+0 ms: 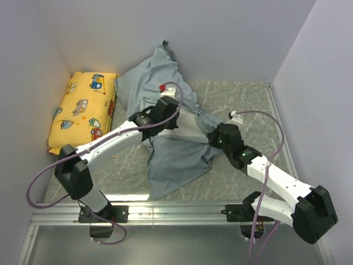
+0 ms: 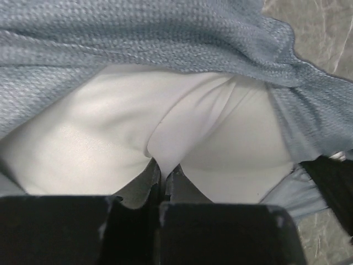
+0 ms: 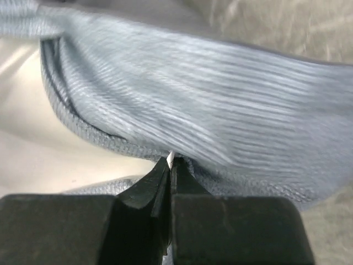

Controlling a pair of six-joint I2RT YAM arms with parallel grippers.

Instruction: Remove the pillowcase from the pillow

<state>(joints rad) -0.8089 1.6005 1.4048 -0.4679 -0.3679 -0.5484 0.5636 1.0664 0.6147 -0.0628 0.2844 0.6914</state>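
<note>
Pillowcase [image 1: 176, 160]: we see it crumpled mid-table, grey, bunched up toward the back wall and spread flat toward the near edge.
Pillow [image 2: 110, 143]: white and plump, bare where the cover's opening gapes. From above, most of it lies under the grey fabric.
Left gripper [image 2: 164, 176]: jaws pressed together with hardly a gap, pinching a fold of the white pillow. The grey cover arches just above the pinch.
Right gripper [image 3: 171, 164]: jaws closed tight on the stitched hem of the pillowcase. A small white sliver shows at the tips, and we cannot tell what it is.
Yellow pillow [image 1: 83, 110]: in the back left corner against the wall, just beside the grey fabric.
Table [image 1: 242, 99]: marbled grey, carrying both pillows.
</note>
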